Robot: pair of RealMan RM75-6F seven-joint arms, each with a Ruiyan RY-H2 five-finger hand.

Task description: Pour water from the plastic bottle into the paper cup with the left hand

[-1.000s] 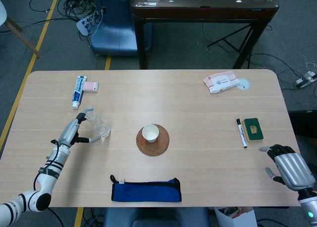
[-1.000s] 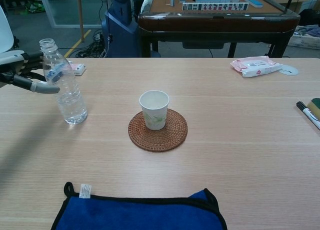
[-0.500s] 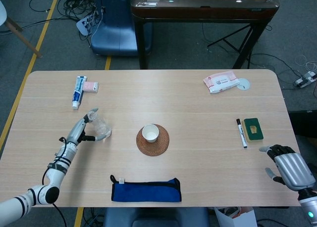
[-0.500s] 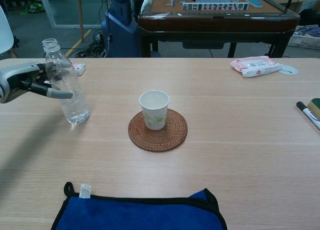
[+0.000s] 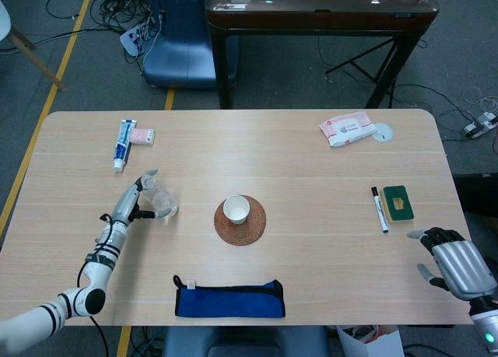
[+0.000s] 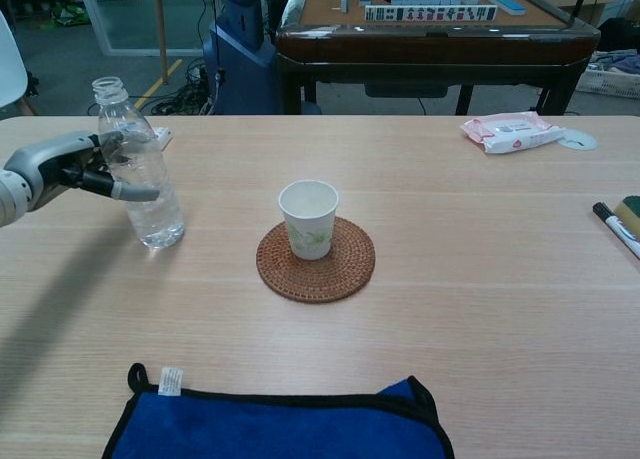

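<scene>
Grasp step. Left hand (image 6: pixel 62 169) fingers round clear uncapped plastic water bottle (image 6: pixel 142 167), upright on table, left of white paper cup (image 6: pixel 309 218) on woven coaster (image 6: pixel 315 262). Grip firmness: can't tell. Next: lift, carry over cup, tilt slowly.

Plastic bottle (image 6: pixel 140 165): clear, uncapped, partly filled with water, standing upright on the table, left of centre. Label not readable. Left hand's fingers wrap its upper body from the left side.

Paper cup (image 6: pixel 309 218): white with faint green print, open top up, upright, centred on a round woven brown coaster mid-table. Contents cannot be judged from either view. Bottle and cup stand well apart, bottle to the cup's left.
</scene>
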